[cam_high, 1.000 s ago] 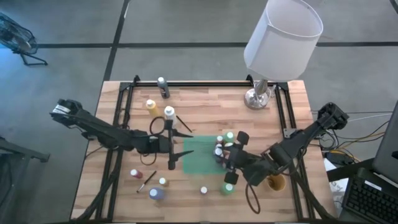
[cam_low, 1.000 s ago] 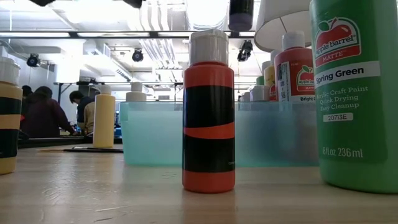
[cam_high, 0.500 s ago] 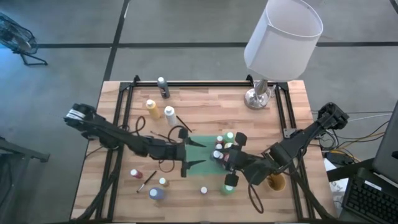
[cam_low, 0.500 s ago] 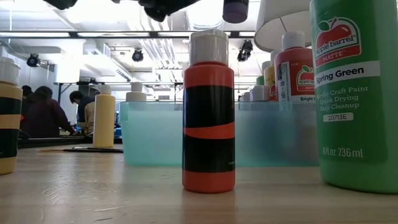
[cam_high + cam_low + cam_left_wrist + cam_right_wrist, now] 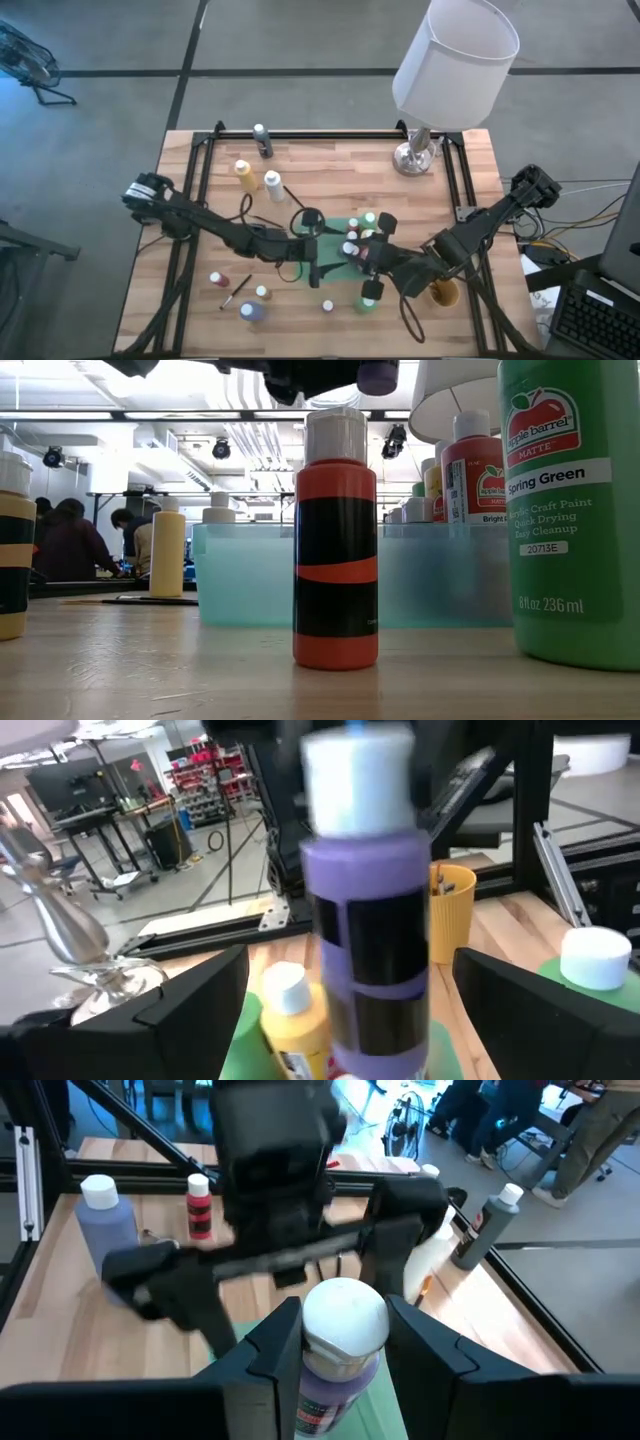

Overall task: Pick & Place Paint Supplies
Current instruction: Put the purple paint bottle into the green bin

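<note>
— What has changed over your table [image 5: 330, 170] since a second ago?

— Your left tool [image 5: 322, 262] has swung in from the bare planks to the green mat [image 5: 333, 227] at mid-table, its jaws spread wide, and it now faces the purple bottle [image 5: 337, 1348] that your right tool [image 5: 340, 1342] pinches by the white cap. The right arm has not shifted. In the left wrist view that purple bottle [image 5: 372, 935] hangs upright between the two dark spread fingers [image 5: 185, 1005], not touching either.

— And the materials?

— The table is pale butcher-block wood inside a black metal frame. The bottles are smooth cylinders with ribless pale caps: a red one [image 5: 336, 540] with a black label stands in front at table height, a big spring-green one [image 5: 568, 510] beside it, more clustered on the mat. A yellow bottle [image 5: 243, 172] and a white one [image 5: 272, 182] stand at the far left. A thin dark brush [image 5: 236, 291] lies near the front edge. A chrome-footed lamp [image 5: 455, 60] with a white drum shade stands at the back.
</note>
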You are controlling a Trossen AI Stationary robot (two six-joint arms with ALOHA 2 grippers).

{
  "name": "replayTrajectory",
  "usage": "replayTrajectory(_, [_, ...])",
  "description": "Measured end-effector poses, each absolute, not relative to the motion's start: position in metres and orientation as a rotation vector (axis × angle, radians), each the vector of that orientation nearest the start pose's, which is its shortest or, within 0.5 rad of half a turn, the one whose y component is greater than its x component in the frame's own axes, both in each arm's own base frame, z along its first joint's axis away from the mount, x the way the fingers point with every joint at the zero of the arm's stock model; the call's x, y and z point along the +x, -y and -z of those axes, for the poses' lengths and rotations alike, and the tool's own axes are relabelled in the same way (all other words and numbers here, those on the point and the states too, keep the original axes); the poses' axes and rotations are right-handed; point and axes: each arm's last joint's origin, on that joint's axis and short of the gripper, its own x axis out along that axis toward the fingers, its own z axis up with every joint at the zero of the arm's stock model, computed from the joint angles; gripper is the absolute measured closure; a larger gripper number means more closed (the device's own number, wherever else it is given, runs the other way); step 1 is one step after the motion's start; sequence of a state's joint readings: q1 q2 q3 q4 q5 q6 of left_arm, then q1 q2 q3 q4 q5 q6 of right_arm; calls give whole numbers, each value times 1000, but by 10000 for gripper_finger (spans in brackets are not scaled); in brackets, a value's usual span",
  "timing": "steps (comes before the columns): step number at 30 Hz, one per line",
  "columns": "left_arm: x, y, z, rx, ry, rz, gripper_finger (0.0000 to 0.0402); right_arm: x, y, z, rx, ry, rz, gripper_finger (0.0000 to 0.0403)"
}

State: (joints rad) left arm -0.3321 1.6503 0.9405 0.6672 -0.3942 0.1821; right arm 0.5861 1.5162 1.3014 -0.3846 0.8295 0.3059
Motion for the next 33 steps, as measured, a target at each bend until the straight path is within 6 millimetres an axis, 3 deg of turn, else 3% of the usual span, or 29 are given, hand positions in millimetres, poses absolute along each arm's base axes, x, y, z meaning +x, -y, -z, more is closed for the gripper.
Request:
replayTrajectory(8, [363,113,-237,192,-79,-55,45,287,-165,-324,-95,-413,300,293])
replayTrajectory(16, [365,113,-237,186,-75,-58,69,287,-165,-324,-105,-414,298,293])
replayTrajectory(33, [366,109,-236,167,-93,-64,207,287,-165,-325,-109,-412,296,293])
